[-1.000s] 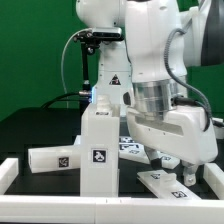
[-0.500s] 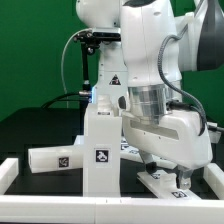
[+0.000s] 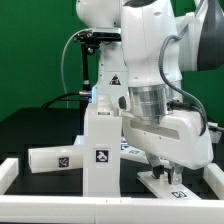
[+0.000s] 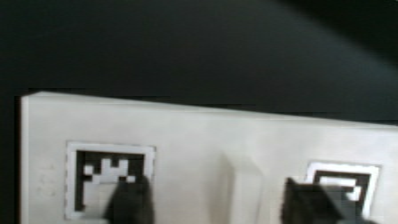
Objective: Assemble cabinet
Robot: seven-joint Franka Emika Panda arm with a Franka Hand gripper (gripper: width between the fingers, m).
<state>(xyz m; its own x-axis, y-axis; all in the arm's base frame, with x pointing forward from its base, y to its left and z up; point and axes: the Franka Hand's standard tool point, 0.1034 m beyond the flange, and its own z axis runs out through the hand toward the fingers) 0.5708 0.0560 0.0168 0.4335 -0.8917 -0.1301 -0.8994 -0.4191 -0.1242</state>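
A tall white cabinet body with a square tag stands upright in the middle of the exterior view. A flat white cabinet panel lies on the table at the exterior view's right. My gripper hangs just above it. In the wrist view the panel fills the lower part, with two black-and-white tags and a raised ridge between them. My gripper is half open and closing. Its dark fingertips stand a little way apart, one over each tag, and hold nothing.
A white part with a tag lies on its side at the exterior view's left. A white rail runs along the table's front edge. The marker board shows partly behind the cabinet body. The table is black.
The gripper has moved toward the exterior view's left over the flat panel and a little lower. It has hardly moved in the last half second.
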